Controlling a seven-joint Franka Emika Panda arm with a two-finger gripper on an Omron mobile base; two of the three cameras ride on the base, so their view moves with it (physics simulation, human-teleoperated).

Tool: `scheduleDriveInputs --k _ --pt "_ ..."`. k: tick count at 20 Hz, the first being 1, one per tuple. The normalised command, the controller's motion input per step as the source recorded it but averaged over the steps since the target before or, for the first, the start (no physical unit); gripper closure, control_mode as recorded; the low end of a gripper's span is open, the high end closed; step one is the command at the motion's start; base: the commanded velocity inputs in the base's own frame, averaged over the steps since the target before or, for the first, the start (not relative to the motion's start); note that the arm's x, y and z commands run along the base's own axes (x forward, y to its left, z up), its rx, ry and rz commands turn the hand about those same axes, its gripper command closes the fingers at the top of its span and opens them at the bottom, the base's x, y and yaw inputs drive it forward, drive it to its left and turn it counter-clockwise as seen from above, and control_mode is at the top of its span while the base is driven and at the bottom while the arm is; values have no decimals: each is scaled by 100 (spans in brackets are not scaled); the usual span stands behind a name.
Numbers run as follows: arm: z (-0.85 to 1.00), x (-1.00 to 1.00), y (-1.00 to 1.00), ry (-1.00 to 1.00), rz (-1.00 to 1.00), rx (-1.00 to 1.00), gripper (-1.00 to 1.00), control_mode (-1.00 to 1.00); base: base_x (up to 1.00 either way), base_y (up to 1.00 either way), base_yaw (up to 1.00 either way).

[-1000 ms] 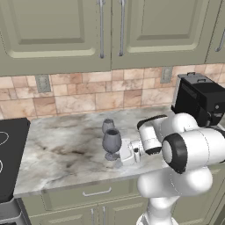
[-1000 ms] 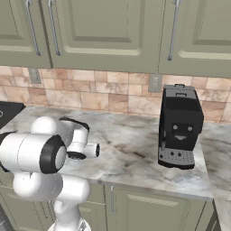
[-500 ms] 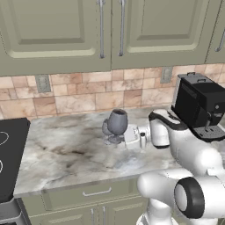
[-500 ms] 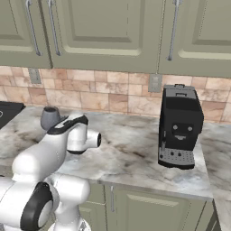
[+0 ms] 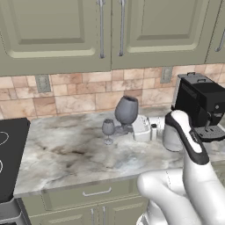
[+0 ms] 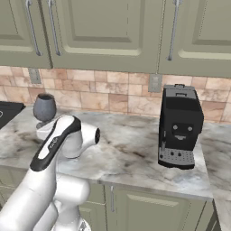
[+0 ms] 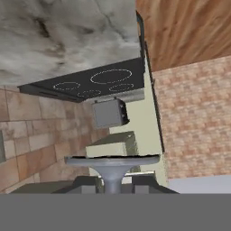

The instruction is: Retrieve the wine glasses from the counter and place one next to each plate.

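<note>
Lifted since the earlier frame, the larger wine glass (image 5: 126, 110) hangs tilted above the tabletop (image 5: 66, 154), clamped at its stem by the tool (image 7: 110, 188). Just beside it, the smaller wine glass (image 5: 108, 130) stands upright. Right: black coffee machine (image 5: 203, 103).

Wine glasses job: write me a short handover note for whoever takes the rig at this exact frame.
Gripper: shut on the larger wine glass, gripping its stem; the glass is lifted off the counter and tilted.
Smaller wine glass: standing upright on the counter, left of the held one, untouched.
Nearby: coffee machine at the right, stovetop at the left.
Done: first glass picked up.
Left: carry it to a plate and set it down, then fetch the smaller glass for the other plate.
</note>
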Motion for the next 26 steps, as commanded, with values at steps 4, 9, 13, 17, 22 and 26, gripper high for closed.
scheduleDriveInputs --k 4,9,13,17,22,26 --pt "57 -86 0 -3 -8 8 100 -100 0 0 0" --pt "31 -61 -18 -1 -7 14 100 -100 0 0 0" --pt "20 -46 -28 -4 -5 16 100 -100 0 0 0" --pt "11 -73 -9 -13 -1 10 100 -100 0 0 0" --pt "10 -86 0 -25 0 2 100 -100 0 0 0" --pt "29 -71 1 -25 0 0 100 -100 0 0 0"
